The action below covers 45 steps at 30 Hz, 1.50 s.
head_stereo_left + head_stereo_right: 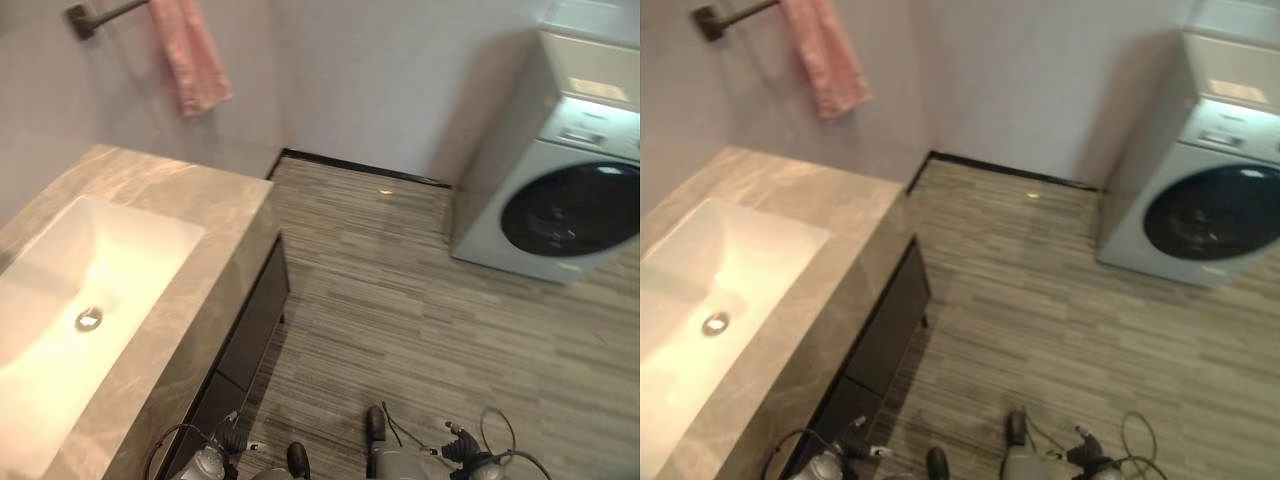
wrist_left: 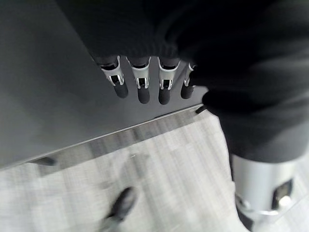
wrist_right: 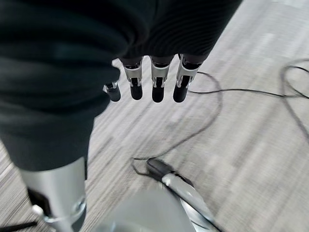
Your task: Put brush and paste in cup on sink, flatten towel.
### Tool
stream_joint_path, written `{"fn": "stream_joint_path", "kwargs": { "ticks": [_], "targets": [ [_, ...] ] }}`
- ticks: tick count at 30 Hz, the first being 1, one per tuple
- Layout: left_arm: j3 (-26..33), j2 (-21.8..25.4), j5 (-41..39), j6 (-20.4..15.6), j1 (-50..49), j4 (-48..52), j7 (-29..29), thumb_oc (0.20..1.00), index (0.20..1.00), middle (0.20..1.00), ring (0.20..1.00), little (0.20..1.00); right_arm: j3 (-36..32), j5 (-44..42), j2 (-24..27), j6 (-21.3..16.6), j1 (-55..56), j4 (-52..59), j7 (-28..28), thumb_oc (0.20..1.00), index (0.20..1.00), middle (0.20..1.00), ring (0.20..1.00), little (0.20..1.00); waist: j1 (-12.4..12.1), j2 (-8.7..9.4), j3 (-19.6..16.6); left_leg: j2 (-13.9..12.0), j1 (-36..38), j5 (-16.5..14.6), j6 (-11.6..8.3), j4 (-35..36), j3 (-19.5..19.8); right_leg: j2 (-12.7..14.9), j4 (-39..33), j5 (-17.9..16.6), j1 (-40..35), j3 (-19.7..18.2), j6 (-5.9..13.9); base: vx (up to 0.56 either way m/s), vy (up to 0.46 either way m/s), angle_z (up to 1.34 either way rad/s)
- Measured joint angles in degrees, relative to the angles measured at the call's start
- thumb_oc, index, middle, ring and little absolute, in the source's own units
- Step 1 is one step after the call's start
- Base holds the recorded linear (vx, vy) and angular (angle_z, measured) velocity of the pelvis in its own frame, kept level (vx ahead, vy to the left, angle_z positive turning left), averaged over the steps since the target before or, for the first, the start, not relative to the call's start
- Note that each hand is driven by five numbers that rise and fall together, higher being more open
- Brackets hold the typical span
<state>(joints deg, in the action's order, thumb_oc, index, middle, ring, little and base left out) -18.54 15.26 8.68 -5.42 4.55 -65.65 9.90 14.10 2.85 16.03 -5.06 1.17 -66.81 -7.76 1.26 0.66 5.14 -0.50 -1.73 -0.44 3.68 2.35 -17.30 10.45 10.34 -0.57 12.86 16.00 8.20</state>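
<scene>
i see the bench point(image 1: 215, 215), a grey marbled top, at the left of the head views, with a white sink point(image 1: 90, 265) set into it and a metal drain point(image 1: 88, 319) at the basin floor. no brush, paste or cup is identifiable on the bench surface i can see. the pink towel point(image 1: 190, 52) hangs bunched from a dark wall bar point(image 1: 100, 17) above the far end of the bench, well apart from both hands. a dark cabinet front point(image 1: 255, 325) runs below the bench top. a white washing machine point(image 1: 560, 190) stands on the striped floor point(image 1: 400, 300) at the far right.

left hand point(image 2: 145, 82): fingers straight and relaxed, holding nothing, hanging just beside the dark cabinet front, above the floor.

right hand point(image 3: 154, 79): fingers straight and apart from the thumb, holding nothing, hanging over the floor.
</scene>
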Motion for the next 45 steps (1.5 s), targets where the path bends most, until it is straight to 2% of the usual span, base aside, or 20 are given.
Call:
{"fn": "stream_joint_path", "kwargs": {
  "ticks": [1,2,3,7,9,13,15,16,19,22,24,25,27,28,30,32,39,41,42,45],
  "targets": [
    [0.80,0.63,-1.08,-0.04,-0.39,0.55,0.19,1.000,1.000,1.000,1.000,1.000,0.04,-0.24,-0.40,-0.07,1.05,0.28,-0.14,1.000,1.000,1.000,1.000,1.000,-0.41,0.94,-0.33,-0.26,0.10,-0.26,-0.27,-0.26,-1.33,-0.10,2.92,1.98,-0.05,1.57,-0.05,0.01,-0.045,-0.71],
    [2.10,1.29,-2.00,-0.08,-1.12,0.32,0.47,1.000,1.000,1.000,1.000,1.000,0.07,-0.39,-0.88,-0.20,1.28,0.17,-0.48,1.000,1.000,1.000,1.000,1.000,-0.93,2.18,-0.82,-0.56,0.53,-0.42,-1.01,-0.19,-2.42,-0.75,3.73,4.66,-1.28,3.53,-1.81,0.04,-0.067,-0.54],
    [2.05,1.35,-2.41,-0.02,-1.17,0.12,0.44,1.000,1.000,1.000,1.000,1.000,0.05,-0.43,-0.52,-0.23,1.46,0.32,-0.83,1.000,1.000,1.000,1.000,1.000,-0.28,2.58,-0.78,-1.02,0.75,-0.38,-1.57,-0.44,-2.16,-1.91,1.28,3.80,-2.47,3.57,-4.03,0.07,-0.092,-0.34],
    [1.91,0.34,-4.32,-0.11,-0.60,0.15,0.29,1.000,1.000,1.000,1.000,1.000,-0.19,-2.13,2.34,-0.22,3.32,0.80,-0.89,1.000,1.000,1.000,1.000,1.000,-0.24,0.72,-0.28,-4.00,1.50,-0.70,-4.53,-3.40,-1.59,-6.25,-1.53,4.03,-5.91,1.57,-5.76,0.11,-0.132,-0.06],
    [1.29,0.13,-4.33,-0.10,0.06,1.83,0.02,1.000,1.000,1.000,1.000,1.000,-0.49,-2.17,3.60,-0.36,3.30,1.54,-0.89,1.000,1.000,1.000,1.000,1.000,-0.21,-0.09,-0.22,-5.23,0.13,-1.35,-5.42,-7.21,0.50,-7.25,-1.67,4.82,-6.57,1.24,-7.01,0.05,-0.116,0.15],
    [-0.53,-0.08,-4.33,-0.45,1.43,4.50,-0.13,1.000,1.000,1.000,1.000,1.000,-0.63,-3.13,5.25,-0.88,2.18,2.42,-0.92,1.000,1.000,1.000,1.000,1.000,-0.69,0.27,-0.34,-5.79,-4.74,1.27,-8.86,-16.76,5.51,-7.64,-2.65,5.18,-7.24,-0.79,-8.67,0.04,-0.057,0.07],
    [-1.05,0.65,-5.38,-0.04,1.38,6.95,-0.10,1.000,1.000,1.000,1.000,1.000,-0.58,-3.14,6.07,-1.01,1.33,5.43,-0.90,1.000,1.000,1.000,1.000,1.000,-1.35,1.26,0.61,-5.28,-8.97,3.05,-11.82,-25.35,11.66,-8.05,-3.71,4.29,-8.16,-3.11,-11.09,0.03,0.011,-0.17],
    [-0.78,0.48,-5.98,-0.12,1.31,7.94,-0.05,1.000,1.000,1.000,1.000,1.000,-0.55,-3.20,6.61,-1.05,1.54,6.25,-0.98,1.000,1.000,1.000,1.000,1.000,-2.03,1.25,0.51,-4.99,-10.53,2.06,-11.74,-25.41,12.98,-8.02,-5.03,3.63,-8.49,-3.09,-10.92,0.08,0.030,-0.26],
    [0.07,0.39,-6.71,-0.25,1.57,10.17,0.07,1.000,1.000,1.000,1.000,1.000,-1.02,-4.39,7.22,-0.95,0.82,8.57,-0.94,1.000,1.000,1.000,1.000,1.000,-2.06,0.98,0.50,-3.67,-11.88,1.90,-10.82,-17.28,13.31,-8.88,-7.99,2.65,-9.53,-2.72,-11.42,0.15,0.060,-0.05],
    [2.44,0.72,-10.21,-0.46,-1.11,18.04,0.82,1.000,1.000,1.000,1.000,1.000,-4.56,-6.89,7.18,-1.12,1.14,15.25,-1.12,1.000,1.000,1.000,1.000,1.000,-2.29,0.53,1.02,-3.25,-11.18,3.48,-10.21,-5.56,13.01,-10.96,-10.47,1.54,-11.16,-4.06,-10.55,0.15,0.076,-0.20],
    [2.82,0.87,-11.22,-0.69,-2.74,21.94,1.09,1.000,1.000,1.000,1.000,1.000,-5.22,-8.28,7.21,-1.79,1.53,18.82,-1.16,1.000,1.000,1.000,1.000,1.000,-2.91,-0.24,1.43,-3.42,-10.52,3.65,-9.69,-5.40,12.62,-12.25,-10.47,1.63,-12.26,-5.33,-10.86,0.12,0.118,-0.53],
    [2.99,0.84,-12.83,-0.79,-3.84,24.25,1.08,1.000,1.000,1.000,1.000,1.000,-5.21,-9.22,6.96,-2.55,1.19,19.30,-1.16,1.000,1.000,1.000,1.000,1.000,-3.38,-0.15,1.98,-2.87,-9.12,3.59,-7.90,-6.30,12.19,-12.65,-9.26,2.23,-13.08,-6.35,-10.85,0.10,0.138,-0.61],
    [3.24,0.72,-13.92,-2.07,-4.88,27.39,1.05,1.000,1.000,1.000,1.000,1.000,-5.48,-10.79,7.03,-3.19,1.64,20.86,-1.17,1.000,1.000,1.000,1.000,1.000,-3.21,-1.90,2.22,-1.16,-6.16,4.48,-3.87,-8.47,11.79,-13.33,-3.22,5.92,-12.76,-6.73,-11.04,0.06,0.091,-0.26],
    [3.43,1.48,-14.58,-2.16,-4.05,27.20,1.08,1.000,1.000,1.000,1.000,1.000,-5.43,-11.31,6.16,-3.30,1.78,20.92,-1.16,1.000,1.000,1.000,1.000,1.000,-2.65,-1.41,2.68,-0.65,-5.75,3.40,-2.54,-8.56,11.53,-12.48,0.70,8.52,-11.24,-6.54,-10.85,0.07,0.075,0.08],
    [3.84,3.09,-14.93,-2.15,-2.54,27.01,1.12,1.000,1.000,1.000,1.000,1.000,-4.89,-11.60,4.74,-3.32,1.80,21.01,-0.91,1.000,1.000,1.000,1.000,1.000,-2.78,0.74,3.60,0.90,-5.86,2.52,-2.04,-9.14,11.03,-10.46,6.65,12.21,-8.64,-6.80,-10.10,0.11,0.086,0.05],
    [3.72,3.76,-14.92,-2.08,-2.26,26.96,1.09,1.000,1.000,1.000,1.000,1.000,-4.44,-11.66,3.26,-3.32,1.68,21.00,-0.87,1.000,1.000,1.000,1.000,1.000,-3.02,1.49,3.75,1.73,-6.20,1.20,-1.51,-10.23,10.61,-9.30,8.48,13.70,-8.03,-7.13,-9.43,0.16,0.092,0.00],
    [3.68,6.33,-14.60,-1.96,-3.21,30.89,0.73,1.000,1.000,1.000,1.000,1.000,-4.08,-11.87,2.55,-3.41,1.14,20.99,-0.76,1.000,1.000,1.000,1.000,1.000,-3.74,0.70,3.32,4.24,-3.34,-1.57,0.87,-9.84,10.61,-7.16,9.03,14.87,-10.81,-7.51,-7.08,0.13,0.138,0.02],
    [3.63,6.41,-14.28,-2.01,-3.16,31.94,0.44,1.000,1.000,1.000,1.000,1.000,-4.30,-12.89,2.64,-3.46,0.70,21.09,-0.75,1.000,1.000,1.000,1.000,1.000,-3.60,0.25,3.25,4.75,-2.42,-1.91,1.08,-8.79,10.67,-5.86,17.95,14.82,-7.05,-7.70,-4.95,0.05,0.103,0.01],
    [3.57,6.41,-14.26,-2.01,-3.42,31.96,0.38,1.000,1.000,1.000,1.000,1.000,-4.14,-13.19,2.54,-3.45,1.08,21.69,-0.73,1.000,1.000,1.000,1.000,1.000,-3.58,-0.37,2.88,4.41,-1.68,-1.66,1.31,-7.96,10.52,-4.91,25.77,13.26,-3.04,-7.67,-2.05,0.07,0.095,0.03],
    [4.17,6.90,-14.26,-1.98,-5.16,32.10,0.41,1.000,1.000,1.000,1.000,1.000,-3.89,-13.27,2.50,-3.46,2.76,24.92,-0.62,1.000,1.000,1.000,1.000,1.000,-2.87,-0.10,2.35,4.97,-0.04,-3.42,3.88,-7.59,10.49,-3.54,33.69,12.63,2.37,-7.11,-0.98,0.20,0.076,-0.15]
  ]
}}
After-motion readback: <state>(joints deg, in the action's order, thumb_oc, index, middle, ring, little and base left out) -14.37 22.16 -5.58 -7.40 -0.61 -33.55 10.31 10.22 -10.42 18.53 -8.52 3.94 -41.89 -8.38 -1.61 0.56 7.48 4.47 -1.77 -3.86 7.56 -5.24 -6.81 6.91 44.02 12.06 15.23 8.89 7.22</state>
